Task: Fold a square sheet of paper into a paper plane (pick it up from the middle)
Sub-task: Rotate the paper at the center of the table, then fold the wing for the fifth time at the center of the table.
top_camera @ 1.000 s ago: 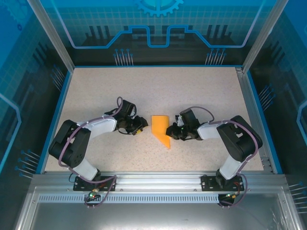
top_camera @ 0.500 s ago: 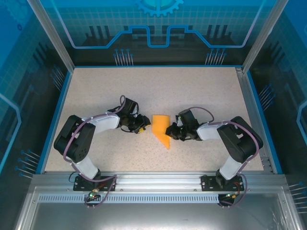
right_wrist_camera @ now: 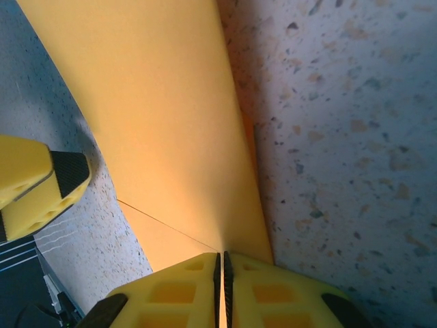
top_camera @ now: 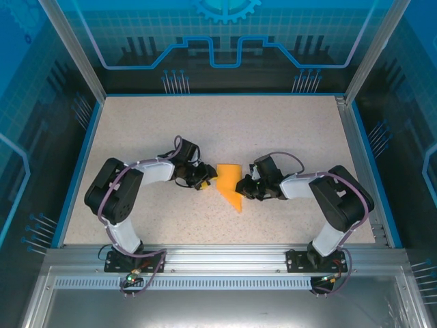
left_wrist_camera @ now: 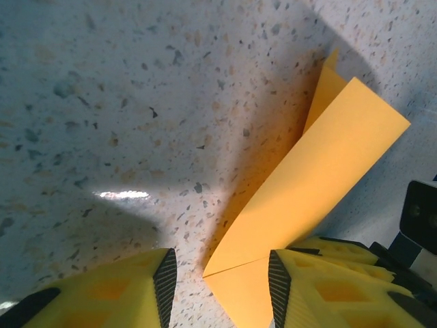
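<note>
Both black-and-white robot arms sit folded low: left arm (top_camera: 119, 195) with its elbow out at 8 o'clock, right arm (top_camera: 336, 195) at 4 o'clock, forearms angling in toward the middle. The left yellow-fingered gripper (top_camera: 205, 179) points at roughly 4 o'clock with its jaws parted about halfway. The right yellow-fingered gripper (top_camera: 240, 186) points at 9 o'clock, fingertips (right_wrist_camera: 184, 280) squeezed together on the edge of the folded orange-yellow paper sheet (top_camera: 230, 186). The two tips are near each other, not touching.

- No words, numbers, labels or brand names could be read in any view.
- The one sign was a blue gear emblem (top_camera: 225, 8) at the top of the back panel (top_camera: 287, 41), set above circuit-style lines and carrying no lettering.
</note>
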